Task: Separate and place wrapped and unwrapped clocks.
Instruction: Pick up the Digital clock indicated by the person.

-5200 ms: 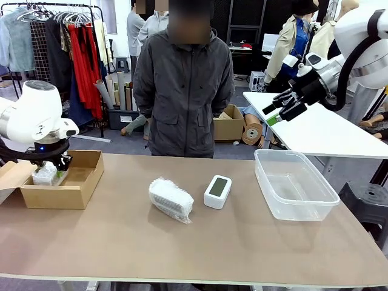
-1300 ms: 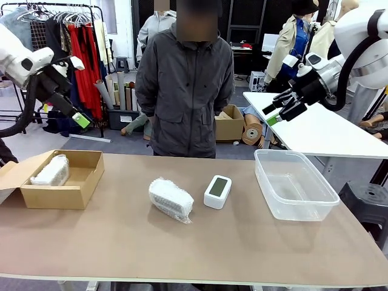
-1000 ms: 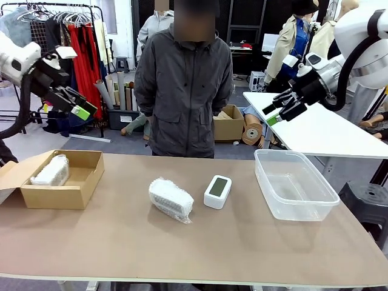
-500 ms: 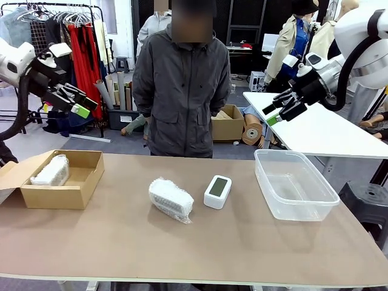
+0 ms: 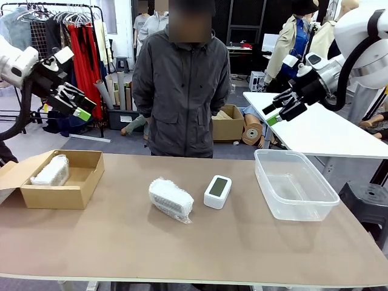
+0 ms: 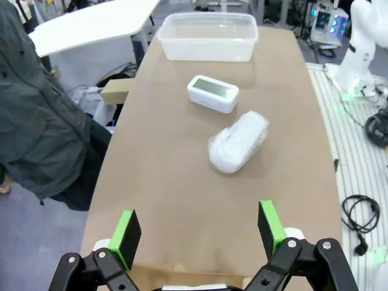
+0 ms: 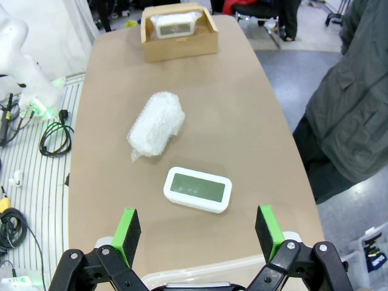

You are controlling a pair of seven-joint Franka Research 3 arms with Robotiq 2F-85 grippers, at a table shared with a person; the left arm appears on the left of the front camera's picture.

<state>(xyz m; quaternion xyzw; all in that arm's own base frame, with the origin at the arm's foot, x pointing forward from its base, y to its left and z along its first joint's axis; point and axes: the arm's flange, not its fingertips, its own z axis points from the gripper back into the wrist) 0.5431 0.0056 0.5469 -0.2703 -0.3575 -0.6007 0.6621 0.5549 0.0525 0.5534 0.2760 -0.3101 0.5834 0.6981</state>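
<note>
You've got the table (image 5: 242,242) with a tub (image 5: 303,209) on the right and a box (image 5: 60,197) on the left, holding a wrapped clock (image 5: 50,171). Second wrapped clock (image 5: 171,199) is mid-table, bare clock (image 5: 217,191) just beside it. Left gripper (image 5: 86,108) and right gripper (image 5: 270,114) are both spread, empty, up high.

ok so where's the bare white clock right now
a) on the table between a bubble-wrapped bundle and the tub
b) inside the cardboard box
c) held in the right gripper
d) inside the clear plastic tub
A: the bare clock lies screen-up on the table, with the bubble-wrapped bundle on one side of it and the clear tub on the other.
</note>
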